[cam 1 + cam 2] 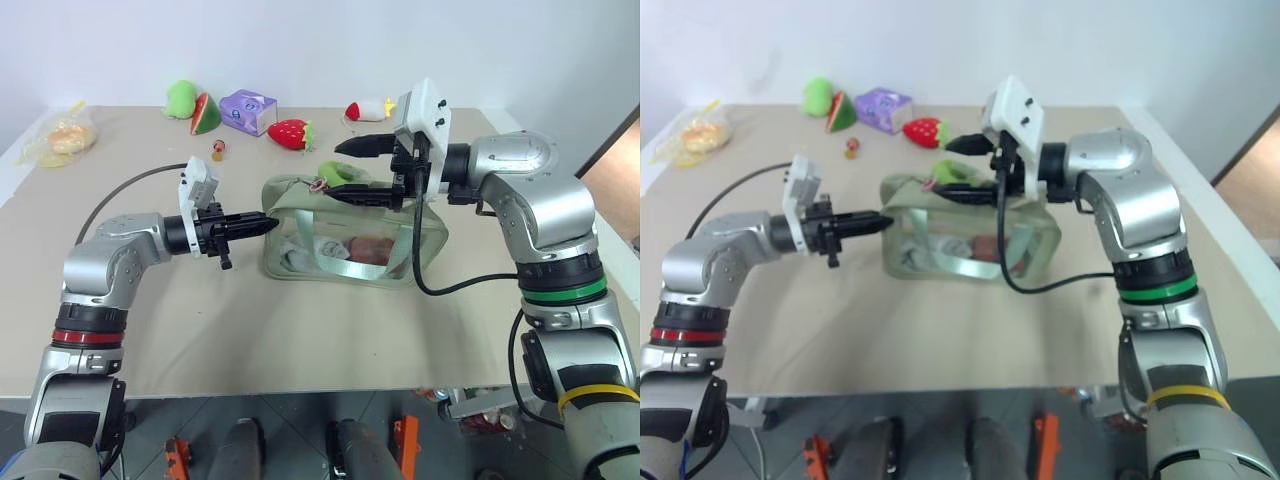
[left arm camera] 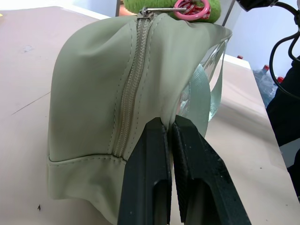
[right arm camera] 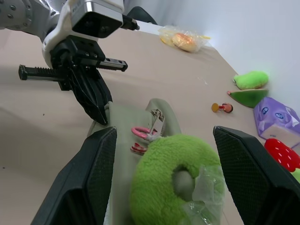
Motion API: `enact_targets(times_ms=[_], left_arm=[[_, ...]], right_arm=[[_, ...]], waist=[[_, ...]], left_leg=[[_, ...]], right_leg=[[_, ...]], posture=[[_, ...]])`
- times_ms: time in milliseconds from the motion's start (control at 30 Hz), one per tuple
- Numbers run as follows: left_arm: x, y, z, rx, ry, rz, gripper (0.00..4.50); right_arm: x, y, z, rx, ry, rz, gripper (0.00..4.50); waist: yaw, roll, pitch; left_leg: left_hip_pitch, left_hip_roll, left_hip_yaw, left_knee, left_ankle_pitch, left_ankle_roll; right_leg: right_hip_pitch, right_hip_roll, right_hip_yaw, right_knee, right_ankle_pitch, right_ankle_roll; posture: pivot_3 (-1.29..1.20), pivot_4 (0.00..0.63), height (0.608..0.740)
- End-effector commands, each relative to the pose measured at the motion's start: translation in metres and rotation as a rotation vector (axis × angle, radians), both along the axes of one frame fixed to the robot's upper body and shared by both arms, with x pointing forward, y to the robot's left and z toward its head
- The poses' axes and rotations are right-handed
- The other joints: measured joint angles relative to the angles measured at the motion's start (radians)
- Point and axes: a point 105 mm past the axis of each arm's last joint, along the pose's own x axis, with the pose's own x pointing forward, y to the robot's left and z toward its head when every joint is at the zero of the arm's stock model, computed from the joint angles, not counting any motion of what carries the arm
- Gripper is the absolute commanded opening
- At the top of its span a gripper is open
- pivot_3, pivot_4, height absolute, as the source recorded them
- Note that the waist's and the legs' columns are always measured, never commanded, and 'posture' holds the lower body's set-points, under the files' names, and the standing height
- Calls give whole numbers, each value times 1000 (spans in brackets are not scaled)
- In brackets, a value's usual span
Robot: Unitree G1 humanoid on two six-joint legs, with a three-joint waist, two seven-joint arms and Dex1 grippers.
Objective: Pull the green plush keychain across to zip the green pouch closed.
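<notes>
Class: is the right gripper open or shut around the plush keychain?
Open: the right gripper has its fingers spread either side of the green plush keychain, not touching.

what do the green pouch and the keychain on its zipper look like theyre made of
The green pouch: matte, smooth sage fabric, possibly faux leather or coated cloth, with stitched seams; its front panel looks like clear glossy plastic, since contents show through. The green plush keychain: fuzzy lime pile, likely synthetic plush, on pink rings.

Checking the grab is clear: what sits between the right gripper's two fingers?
In the right wrist view, the green plush keychain lies between the open right gripper's fingers, untouched, atop the green pouch.
</notes>
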Motion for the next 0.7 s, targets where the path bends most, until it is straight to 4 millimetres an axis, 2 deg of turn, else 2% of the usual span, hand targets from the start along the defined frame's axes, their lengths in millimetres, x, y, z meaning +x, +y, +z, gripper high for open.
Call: enact_targets(times_ms=[33,333,433,667,700], left_arm=[[-4,-6,10,-5,-46,-31,0],[-4,-6,12,-2,-52,-25,0],[-4,-7,13,-2,-57,-23,0],[-4,-5,15,-2,-65,-13,0],[-4,-5,16,-2,-66,-12,0]], right_arm=[[1,-1,6,8,-37,-4,3393],[8,-1,-1,-6,-29,-29,3393],[9,-1,-8,-12,-3,-31,2601],[4,-5,-17,-38,28,-3,140],[3,-6,-17,-40,29,0,65]], waist=[[0,0,0],[0,0,0],[0,0,0],[0,0,0],[0,0,0]], left_leg=[[0,0,0,0,0,0],[0,0,0,0,0,0],[0,0,0,0,0,0],[0,0,0,0,0,0],[0,0,0,0,0,0]], right_leg=[[0,0,0,0,0,0],[0,0,0,0,0,0],[0,0,0,0,0,0],[0,0,0,0,0,0],[0,0,0,0,0,0]], posture=[[0,150,740],[0,150,740],[0,150,740],[0,150,740],[0,150,740]])
